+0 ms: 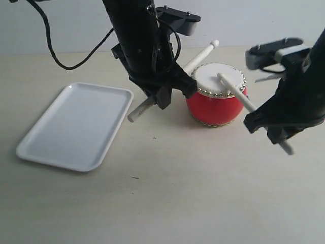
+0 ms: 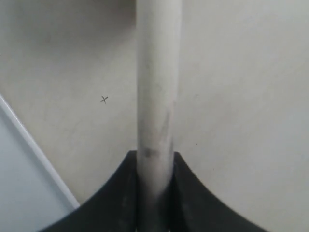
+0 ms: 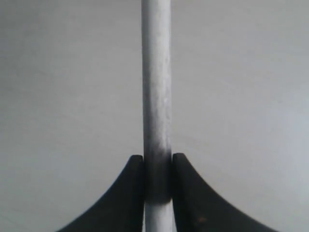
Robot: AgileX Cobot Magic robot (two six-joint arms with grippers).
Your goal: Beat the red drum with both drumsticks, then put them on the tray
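Note:
The red drum (image 1: 216,105) with its white head stands on the table right of centre. My left gripper (image 1: 161,95) is shut on one drumstick (image 1: 199,57), whose rounded tip rises behind the drum while its butt end pokes out toward the tray. My right gripper (image 1: 274,127) is shut on the other drumstick (image 1: 234,89), whose tip rests on or just above the drum head. In the left wrist view the drumstick (image 2: 155,96) runs up from the closed left gripper (image 2: 154,162). The right wrist view shows the drumstick (image 3: 156,87) clamped in the right gripper (image 3: 158,164). The white tray (image 1: 76,124) lies at the left.
A black cable (image 1: 66,56) loops down behind the left arm over the table. A straight stretch of the tray rim (image 2: 34,150) shows in the left wrist view, beside a small pen cross (image 2: 104,99) on the table.

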